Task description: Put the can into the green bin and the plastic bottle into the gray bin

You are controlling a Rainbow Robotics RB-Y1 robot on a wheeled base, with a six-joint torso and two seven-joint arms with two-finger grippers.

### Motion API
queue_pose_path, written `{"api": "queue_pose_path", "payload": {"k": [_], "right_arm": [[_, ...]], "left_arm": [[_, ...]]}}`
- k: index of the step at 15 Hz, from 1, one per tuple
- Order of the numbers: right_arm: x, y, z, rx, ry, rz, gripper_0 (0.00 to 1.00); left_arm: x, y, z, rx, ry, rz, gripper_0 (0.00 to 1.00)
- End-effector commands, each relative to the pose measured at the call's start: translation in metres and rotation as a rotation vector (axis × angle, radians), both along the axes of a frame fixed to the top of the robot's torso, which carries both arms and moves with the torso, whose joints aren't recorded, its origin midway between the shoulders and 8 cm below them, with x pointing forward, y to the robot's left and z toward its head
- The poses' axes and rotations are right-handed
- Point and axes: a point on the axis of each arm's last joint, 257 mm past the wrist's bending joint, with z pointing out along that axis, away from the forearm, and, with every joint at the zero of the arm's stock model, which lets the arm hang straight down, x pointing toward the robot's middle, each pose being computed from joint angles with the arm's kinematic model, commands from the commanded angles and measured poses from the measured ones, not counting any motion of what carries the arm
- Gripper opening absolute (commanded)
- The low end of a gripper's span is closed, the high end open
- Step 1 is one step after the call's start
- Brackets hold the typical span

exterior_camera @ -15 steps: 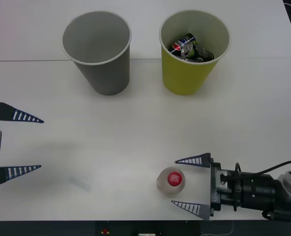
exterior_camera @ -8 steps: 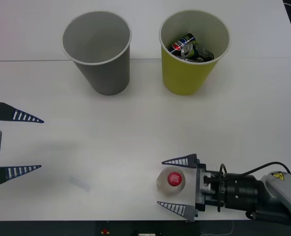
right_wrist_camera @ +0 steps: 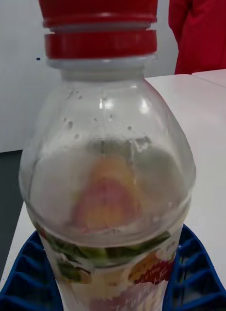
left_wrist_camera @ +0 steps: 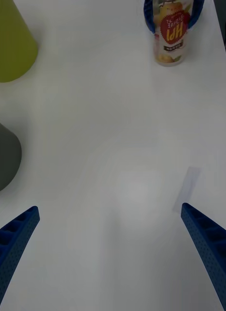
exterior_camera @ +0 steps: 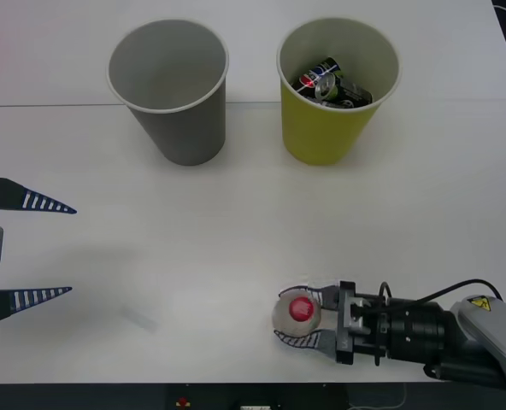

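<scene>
A: Where does the plastic bottle (exterior_camera: 297,312) stand?

B: Upright on the white counter (exterior_camera: 236,239), near its front edge and right of the middle. Its red cap faces up, and the body below is clear and cloudy with a yellow-orange and red label.

A: And the right claw (exterior_camera: 303,317)?

B: It reaches in low from the right side, and its blue ribbed fingers (right_wrist_camera: 200,277) press against the bottle's body on both sides, below the shoulder. It is clamped on the bottle, which rests on the counter.

A: What about the left claw (exterior_camera: 32,249)?

B: It sits at the counter's left edge, well apart from the bottle, with its two fingers spread wide and nothing between them.

A: The bins?

B: Both stand at the far side of the counter. The gray bin (exterior_camera: 180,111) is on the left and the green bin (exterior_camera: 326,124) is on the right, near each other but apart. The green one has dark cans (exterior_camera: 326,84) lying inside it. From the left wrist, the bottle (left_wrist_camera: 170,36) shows with blue fingers around it, beyond the green bin's (left_wrist_camera: 10,43) side.
</scene>
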Motion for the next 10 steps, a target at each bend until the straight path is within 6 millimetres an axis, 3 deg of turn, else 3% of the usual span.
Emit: {"api": "queue_pose_path", "payload": {"k": [1, 4, 10], "right_arm": [[0.003, 0.000, 0.003, 0.001, -0.001, 0.002, 0.00], [0.010, -0.002, 0.010, 0.004, 0.009, 0.003, 0.00], [0.013, -0.014, 0.054, -0.010, 0.134, 0.000, 0.00]], "left_arm": [[0.000, 0.000, 0.000, 0.000, 0.000, 0.000, 1.00], [0.000, 0.000, 0.000, 0.000, 0.000, 0.000, 1.00], [0.000, 0.000, 0.000, 0.000, 0.000, 0.000, 1.00]]}}
